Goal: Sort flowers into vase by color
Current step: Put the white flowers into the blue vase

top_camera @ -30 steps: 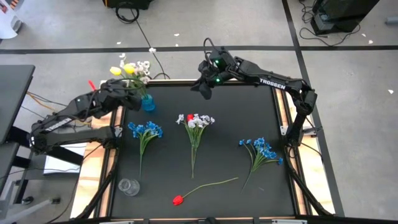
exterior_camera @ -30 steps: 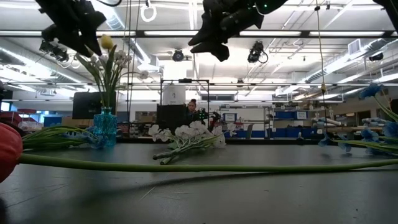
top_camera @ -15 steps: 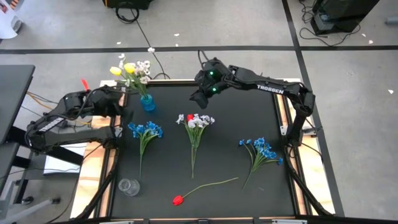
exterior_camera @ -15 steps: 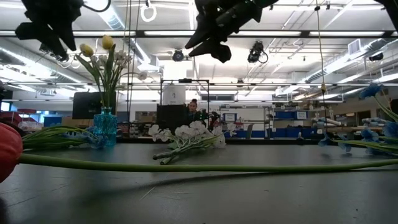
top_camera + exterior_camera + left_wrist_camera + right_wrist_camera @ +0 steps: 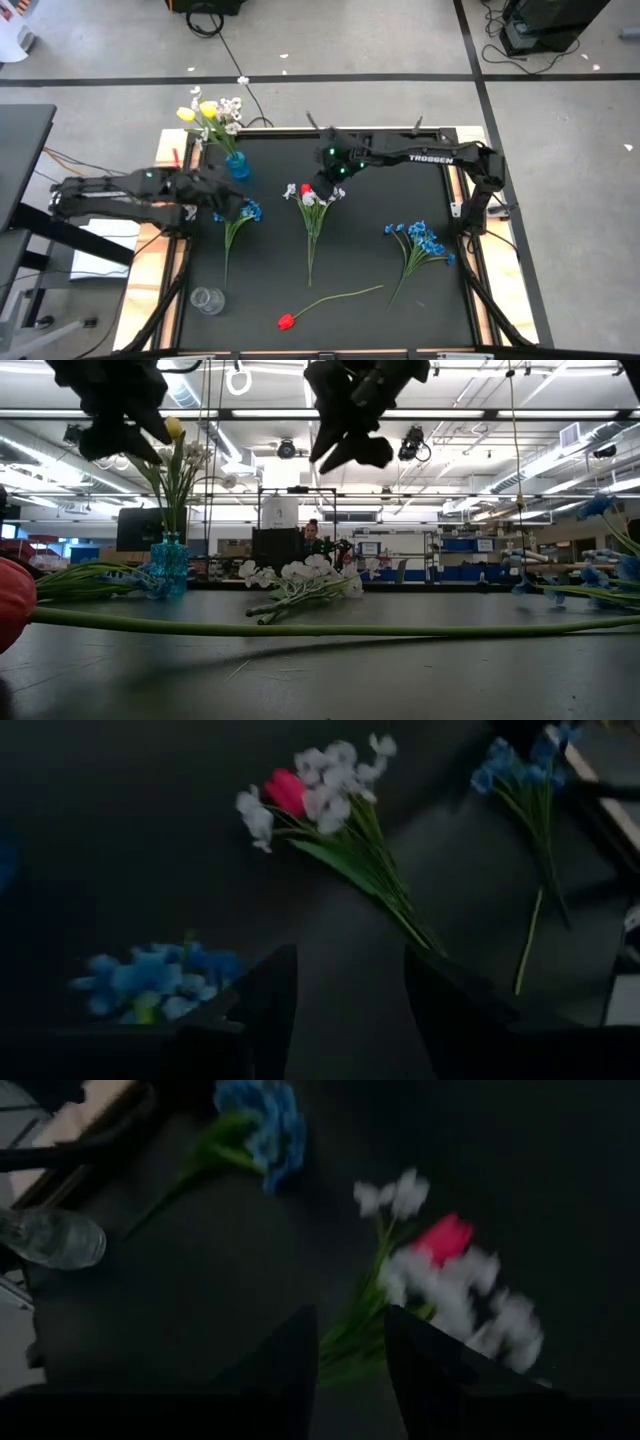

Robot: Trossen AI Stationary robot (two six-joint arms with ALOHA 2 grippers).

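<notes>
desk: black-topped desk (image 5: 350, 240) with pale wood side rails, both dark arms reaching in over it

left pincer: left pincer (image 5: 232, 205) hangs high over the left blue bunch; going by its wrist cam the two dark fingers (image 5: 268, 1005) are spread apart with nothing between them

right pincer: right pincer (image 5: 318, 185) hangs right above the blossom end of the white bunch, fingers (image 5: 290, 1365) apart too, not pinching anything

blue vase: small blue glass vase (image 5: 238, 165) near the desk's far left corner, already stuffed with yellow tulips (image 5: 198, 110) and some small white blossoms, stems leaning out toward the far-left

white bunch: spray of small white blossoms with one red tulip head tucked in it (image 5: 312, 195), lying flat mid-desk, green stems pointing toward the near edge

left blue bunch: spray of small blue blossoms (image 5: 240, 212) lying flat just beside the white one on the left, partly under the left arm

right blue bunch: second blue-blossom spray (image 5: 420, 242) lying over on the right side, well apart from the rest

red tulip: single red tulip on a long green stem (image 5: 288, 321) lying near the front edge

clear vase: empty clear glass vase (image 5: 207, 300) standing near the front left, well apart from the blue one

room: a person (image 5: 310, 535) shows far off behind the desk in the low view
</notes>
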